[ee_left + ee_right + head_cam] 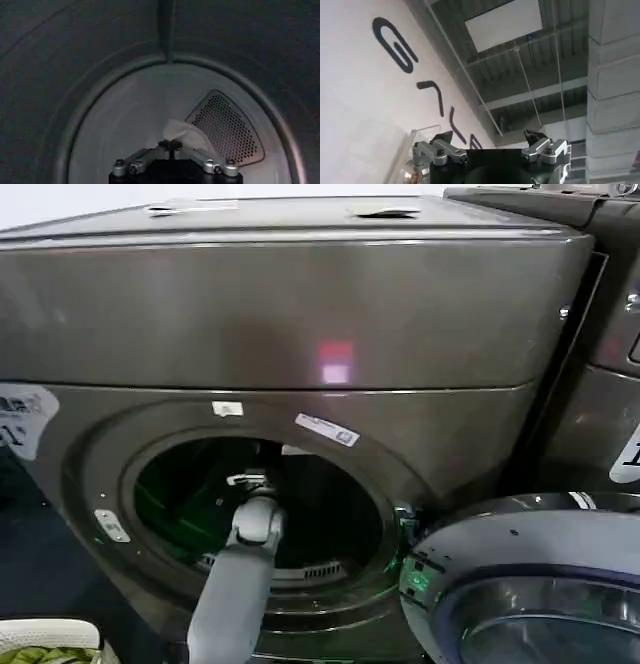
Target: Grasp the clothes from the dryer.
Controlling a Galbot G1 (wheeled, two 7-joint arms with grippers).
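Observation:
The dryer [300, 314] is a bronze-grey front loader with its round porthole open. My left arm reaches through the porthole, so my left gripper [250, 480] is inside the dark drum. In the left wrist view that gripper [170, 145] has its fingertips pressed together against a peaked fold of the clothes [189, 134], a pale grey-white garment lying low against the drum's back wall. My right gripper [489, 137] is open and holds nothing, pointing up at a white wall with dark letters and a ceiling.
The dryer's round door [530, 584] hangs open at the lower right, close to the porthole. A similar machine [610, 334] stands to the right. A white basket [45, 639] with yellow-green clothes sits at the lower left. A perforated vent [227, 132] is on the drum's back wall.

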